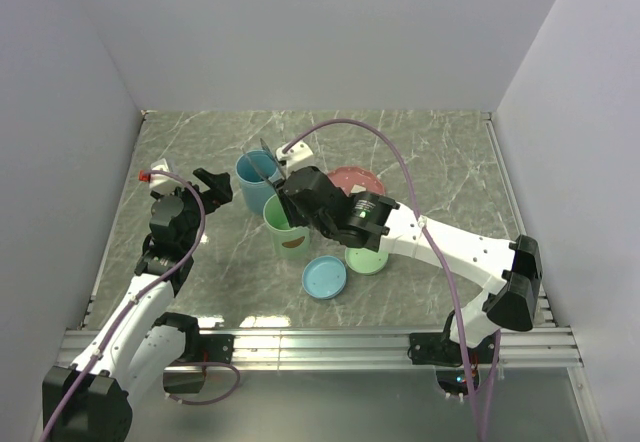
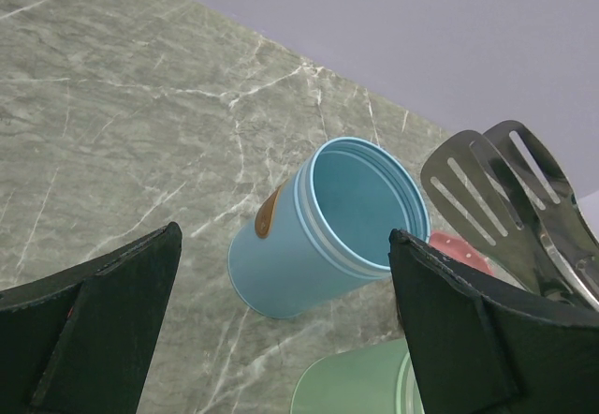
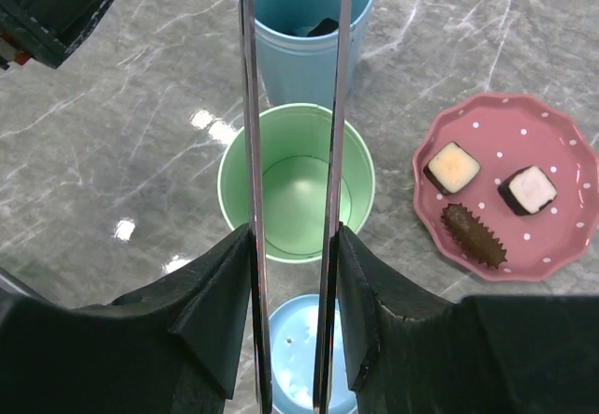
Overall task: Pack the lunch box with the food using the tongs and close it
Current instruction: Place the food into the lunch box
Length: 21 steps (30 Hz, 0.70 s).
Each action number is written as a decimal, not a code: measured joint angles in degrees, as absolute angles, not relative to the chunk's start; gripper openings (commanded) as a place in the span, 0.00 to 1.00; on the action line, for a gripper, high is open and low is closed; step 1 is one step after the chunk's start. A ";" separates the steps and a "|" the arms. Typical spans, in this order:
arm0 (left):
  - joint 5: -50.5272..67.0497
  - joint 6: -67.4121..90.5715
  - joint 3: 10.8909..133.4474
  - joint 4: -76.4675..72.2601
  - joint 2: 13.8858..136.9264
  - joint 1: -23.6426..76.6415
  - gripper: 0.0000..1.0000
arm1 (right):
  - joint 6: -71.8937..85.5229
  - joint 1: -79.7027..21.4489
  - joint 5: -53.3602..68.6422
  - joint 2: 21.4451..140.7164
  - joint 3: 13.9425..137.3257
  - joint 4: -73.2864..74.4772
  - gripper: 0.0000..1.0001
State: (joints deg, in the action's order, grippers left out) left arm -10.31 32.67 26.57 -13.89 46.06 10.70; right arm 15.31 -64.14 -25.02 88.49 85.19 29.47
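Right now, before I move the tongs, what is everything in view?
blue container: one, light blue, at the back, dark piece inside
green container: one, pale green; empty in front of the blue
lids: two; one light blue, at the front, one pale green, right of it
plate: one, pink dotted, right of the containers
food pieces: three on the plate, two square blocks, one brown elongated
tongs: one, grey metal, above the green container
left fingers: black, open, empty
right fingers: black, closed on the tongs
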 measured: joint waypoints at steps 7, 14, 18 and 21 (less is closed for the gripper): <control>-10.26 32.67 26.57 -13.89 46.02 10.70 0.99 | 15.59 -64.16 -27.77 88.23 84.99 29.30 0.46; -10.09 32.69 26.57 -13.91 45.98 10.70 0.99 | 17.04 -64.12 -32.12 86.15 82.15 29.12 0.46; -10.11 32.71 26.57 -13.89 45.74 10.70 1.00 | 18.37 -63.42 -34.20 83.05 78.41 29.04 0.47; -10.09 32.73 26.46 -13.91 45.34 10.70 0.99 | 19.55 -62.15 -34.81 80.05 75.16 29.02 0.47</control>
